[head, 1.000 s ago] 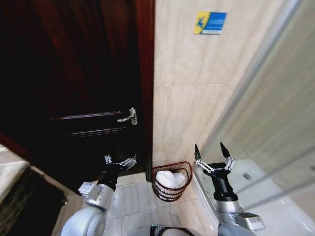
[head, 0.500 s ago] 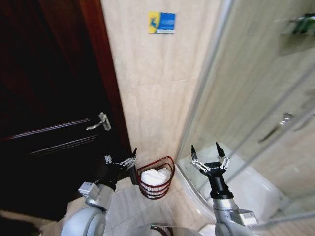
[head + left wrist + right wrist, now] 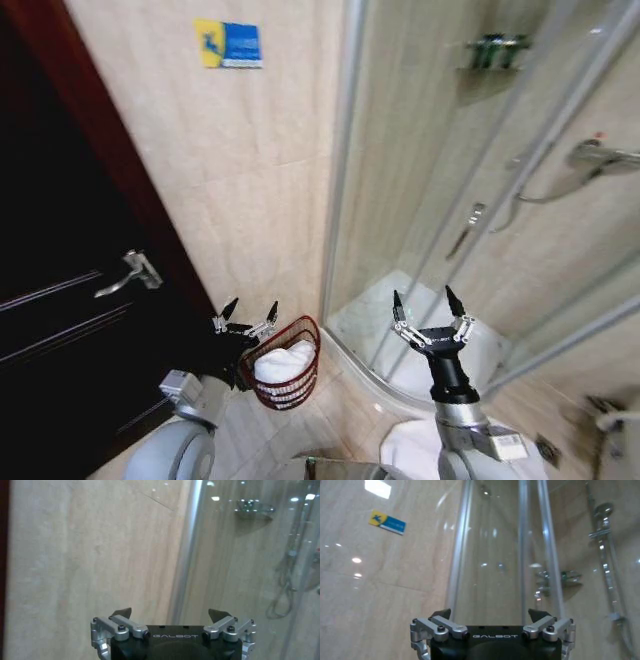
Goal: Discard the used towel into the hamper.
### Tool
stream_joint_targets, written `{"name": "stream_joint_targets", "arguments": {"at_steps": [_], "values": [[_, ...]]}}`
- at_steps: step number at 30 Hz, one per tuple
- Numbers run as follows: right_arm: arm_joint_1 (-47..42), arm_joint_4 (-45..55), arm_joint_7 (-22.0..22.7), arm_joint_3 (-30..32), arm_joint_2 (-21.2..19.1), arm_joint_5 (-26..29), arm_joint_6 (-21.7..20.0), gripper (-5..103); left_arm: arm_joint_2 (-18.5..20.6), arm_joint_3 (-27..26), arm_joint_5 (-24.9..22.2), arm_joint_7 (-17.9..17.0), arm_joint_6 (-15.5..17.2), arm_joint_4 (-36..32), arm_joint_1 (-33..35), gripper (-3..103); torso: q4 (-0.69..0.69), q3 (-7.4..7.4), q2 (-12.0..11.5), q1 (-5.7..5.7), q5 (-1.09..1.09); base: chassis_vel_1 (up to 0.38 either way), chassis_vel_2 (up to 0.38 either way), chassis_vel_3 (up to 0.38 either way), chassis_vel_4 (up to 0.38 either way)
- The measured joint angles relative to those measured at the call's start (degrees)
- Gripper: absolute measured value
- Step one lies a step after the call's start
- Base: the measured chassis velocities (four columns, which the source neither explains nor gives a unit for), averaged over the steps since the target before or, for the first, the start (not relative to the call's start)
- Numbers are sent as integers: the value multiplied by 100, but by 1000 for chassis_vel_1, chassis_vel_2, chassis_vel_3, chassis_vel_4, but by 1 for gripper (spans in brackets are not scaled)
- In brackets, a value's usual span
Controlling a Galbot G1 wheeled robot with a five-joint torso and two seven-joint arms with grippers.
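Note:
The hamper (image 3: 302, 383), a small round reddish-brown wire basket, stands on the floor against the tiled wall in the head view. A white towel (image 3: 283, 361) lies bunched inside it. My left gripper (image 3: 249, 314) hovers open just to the left of the hamper's rim, holding nothing. My right gripper (image 3: 428, 302) is raised open and empty in front of the shower enclosure, well to the right of the hamper. In the left wrist view the left gripper (image 3: 170, 612) faces the tiled wall. In the right wrist view the right gripper (image 3: 490, 612) faces the glass.
A dark wooden door (image 3: 60, 290) with a metal handle (image 3: 128, 270) fills the left. A glass shower enclosure (image 3: 450, 200) with a curved base (image 3: 375, 340) stands at the right. A blue and yellow sign (image 3: 228, 44) hangs on the tiled wall.
The whole head view has swung to the right, so the door has slid left and the shower has come into view. Both grippers stay open and keep their pose.

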Motion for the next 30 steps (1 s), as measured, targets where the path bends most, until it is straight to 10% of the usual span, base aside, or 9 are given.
{"name": "stream_joint_targets", "arguments": {"at_steps": [30], "values": [[148,-104,-26,132,0,179,80,100,0,-1,0,0,0,0,0,100,3,0,0,-1,-1,128,-138,-132,133]]}}
